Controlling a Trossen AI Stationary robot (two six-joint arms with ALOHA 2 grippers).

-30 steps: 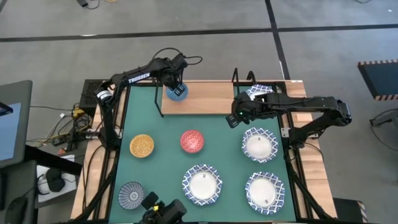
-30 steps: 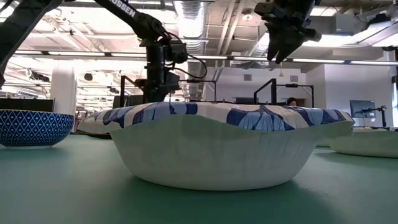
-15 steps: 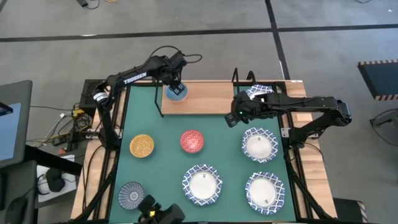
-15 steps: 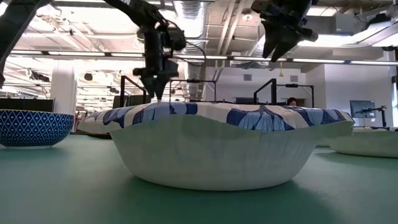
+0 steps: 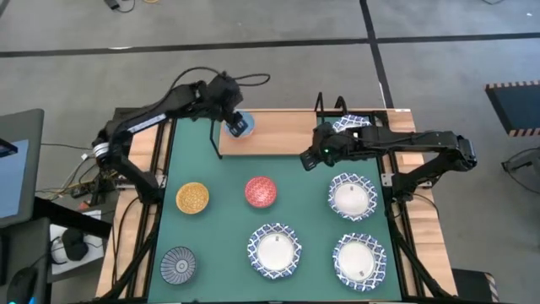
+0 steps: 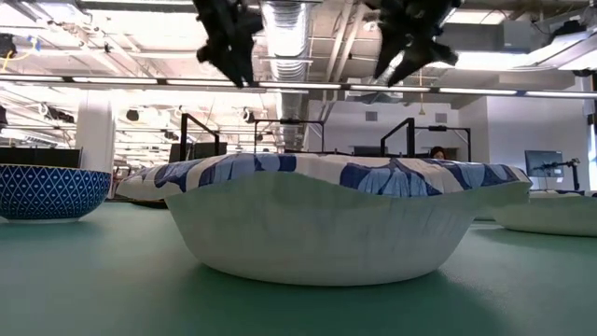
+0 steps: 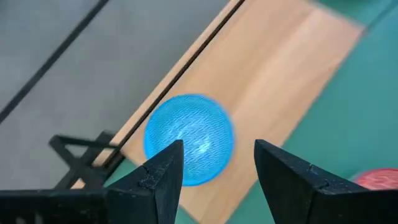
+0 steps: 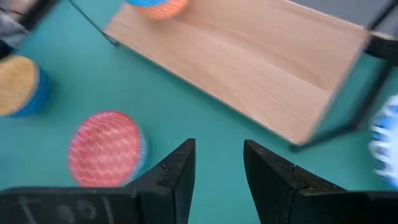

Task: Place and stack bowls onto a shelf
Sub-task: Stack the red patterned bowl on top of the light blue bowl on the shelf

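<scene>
- Dark-blue radial-striped small bowl (image 5: 178,264) at the green mat's (image 5: 219,219) near left corner, upright; small yellow bowl (image 5: 192,198) farther back.
- Left gripper (image 5: 229,119) raised over the light-wood rectangular shelf board's (image 5: 287,133) left end, fingers spread, empty; small light-blue bowl (image 5: 243,125) upright on the board just below.
- Board's long axis running left to right.
- Small red bowl (image 5: 260,192) mid-mat.
- Right gripper (image 5: 309,160) over the mat near the board's front edge, fingers apart, holding nothing.
- Wide white bowls with blue patterned rims (image 5: 352,197) on the right.
- No legible writing.
</scene>
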